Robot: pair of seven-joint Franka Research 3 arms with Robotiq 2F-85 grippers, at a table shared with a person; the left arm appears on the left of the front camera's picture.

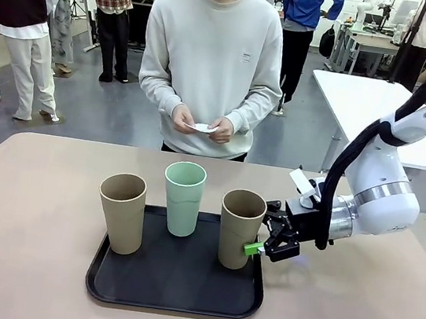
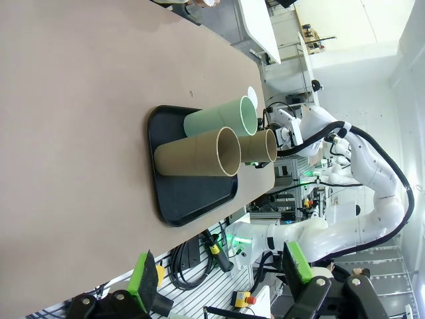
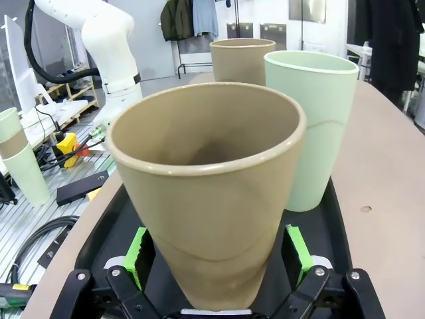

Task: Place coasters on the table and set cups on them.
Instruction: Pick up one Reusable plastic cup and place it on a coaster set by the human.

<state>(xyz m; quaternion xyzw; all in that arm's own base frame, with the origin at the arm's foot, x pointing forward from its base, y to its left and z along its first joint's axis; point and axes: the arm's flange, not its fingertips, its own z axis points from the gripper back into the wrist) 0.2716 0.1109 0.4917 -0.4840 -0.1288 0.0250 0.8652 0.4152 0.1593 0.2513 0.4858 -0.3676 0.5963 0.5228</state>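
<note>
Three cups stand upright on a black tray (image 1: 171, 285) on the beige table (image 1: 35, 182): a tan cup (image 1: 121, 212) at the left, a mint green cup (image 1: 182, 197) in the middle and a tan cup (image 1: 240, 227) at the right. My right gripper (image 1: 254, 247) is open around the lower part of the right tan cup (image 3: 209, 199), with a green pad (image 3: 136, 256) on either side and a narrow gap showing. My left gripper (image 2: 219, 276) hangs open and empty, well away from the tray (image 2: 192, 199). The person across the table holds a white coaster (image 1: 202, 127) in both hands.
The mint cup (image 3: 312, 126) and the other tan cup (image 3: 242, 60) stand to the left of the one between my right fingers. A white table (image 1: 364, 101) stands behind at the right. Bare tabletop lies on both sides of the tray.
</note>
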